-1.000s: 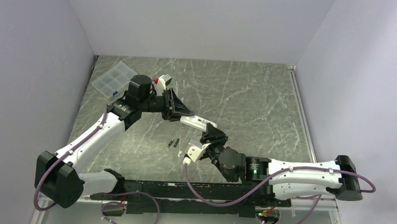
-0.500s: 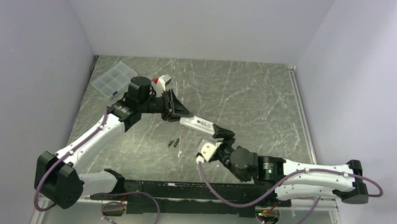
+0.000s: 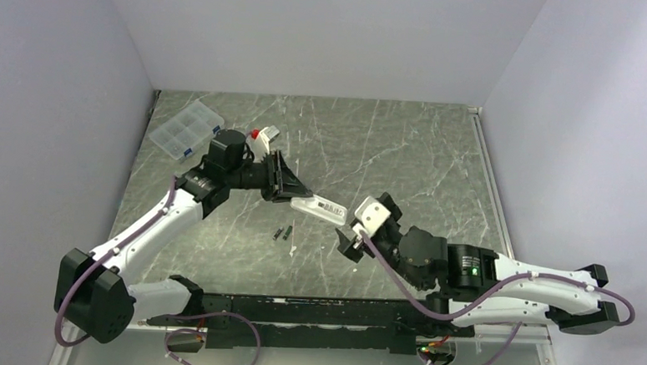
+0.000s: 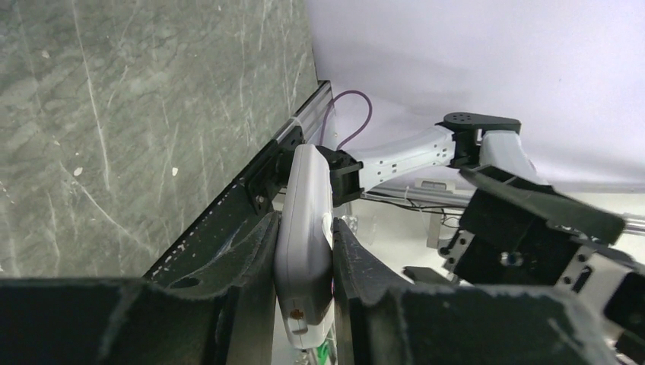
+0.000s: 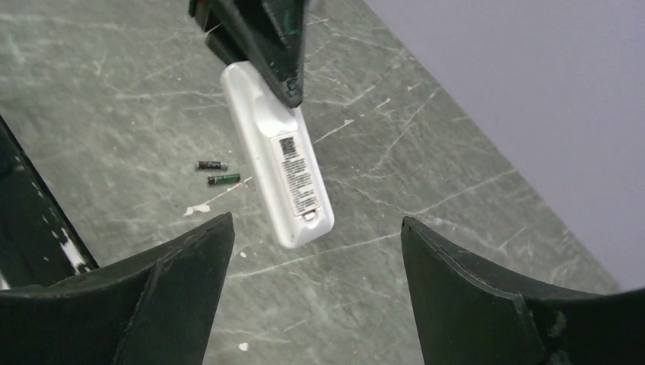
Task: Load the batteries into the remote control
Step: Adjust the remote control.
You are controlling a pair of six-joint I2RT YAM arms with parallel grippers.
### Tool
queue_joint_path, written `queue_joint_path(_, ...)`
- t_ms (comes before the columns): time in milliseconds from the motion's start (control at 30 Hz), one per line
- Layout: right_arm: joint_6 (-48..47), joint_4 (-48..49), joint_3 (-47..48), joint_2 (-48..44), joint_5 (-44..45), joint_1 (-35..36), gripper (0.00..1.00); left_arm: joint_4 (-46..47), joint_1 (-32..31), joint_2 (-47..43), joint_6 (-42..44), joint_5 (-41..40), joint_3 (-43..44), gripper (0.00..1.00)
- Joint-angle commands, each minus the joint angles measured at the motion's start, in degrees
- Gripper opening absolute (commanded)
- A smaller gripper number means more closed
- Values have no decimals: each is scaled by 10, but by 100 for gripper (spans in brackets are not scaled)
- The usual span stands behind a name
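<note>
Your left tool [image 3: 290, 189] is pinching the remote [image 3: 323, 208] by one end and holding it up off the bench [image 3: 405, 153]. The remote's back is facing your right tool [image 3: 366, 225], which is hanging spread wide just off the remote's free end, gripping nothing. The batteries [image 5: 217, 172] are lying side by side on the bench, near the remote and apart from both tools.

To me the back panel [image 5: 295, 176] is looking shut, so I'm guessing you're going for that first. Be catching its lip at the free end with one fingertip and sliding along the remote, with the left clamping firmly so it isn't pivoting.

Hard to see:
- The left tool is covering the remote's held end.
- I can't tell if the panel is latched.
- The battery markings are too small to read.
- The left wrist view is showing only the remote's thin edge.
</note>
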Motion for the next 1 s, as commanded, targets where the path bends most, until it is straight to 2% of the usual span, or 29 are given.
queue_joint_path(0,164,-103,84,38,60,-8,83,13,2,-33,50,7,-2,0)
queue_joint_path(67,223,-150,115,60,56,-24,83,8,2,-40,66,8,-4,0)
queue_joint_path(167,286,-177,137,72,2,-73,80,16,1,-50,81,9,-12,0)
queue_joint_path(333,367,-153,130,49,-212,-216,79,20,1,-68,103,-2,-33,0)
queue_joint_path(433,409,-135,118,39,-290,-270,77,43,2,-76,95,-1,-50,0)
queue_joint_path(700,491,-84,74,35,-428,-340,76,56,1,-100,101,-16,-68,0)
queue_joint_path(967,586,34,-10,12,-550,-396,75,71,1,-143,100,-54,-91,0)
